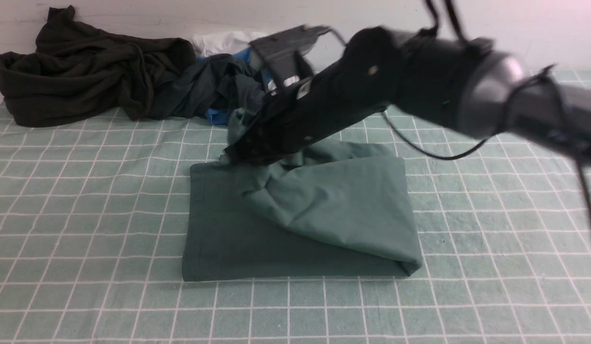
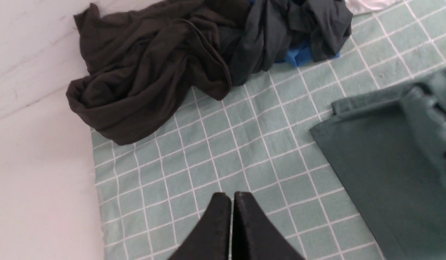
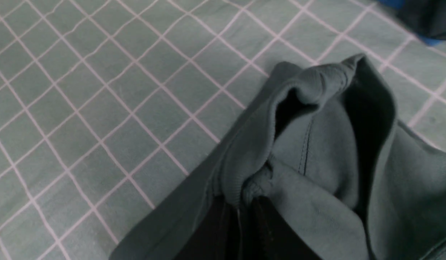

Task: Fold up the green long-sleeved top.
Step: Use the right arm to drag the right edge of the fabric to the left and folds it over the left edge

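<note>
The front view looks forward from the robot's side, over the counter [image 1: 85, 215] to the back wall [image 1: 133, 19]; the left wrist view looks down from higher up, past the left tool [image 2: 231, 198], at the counter's far left corner; the right wrist view sits very near the green top [image 3: 316, 151]; all three show that top; front and left wrist views both show the dark clothes pile [image 1: 85, 71].

Half-folded green top [image 1: 324, 215], corner lifted
</note>
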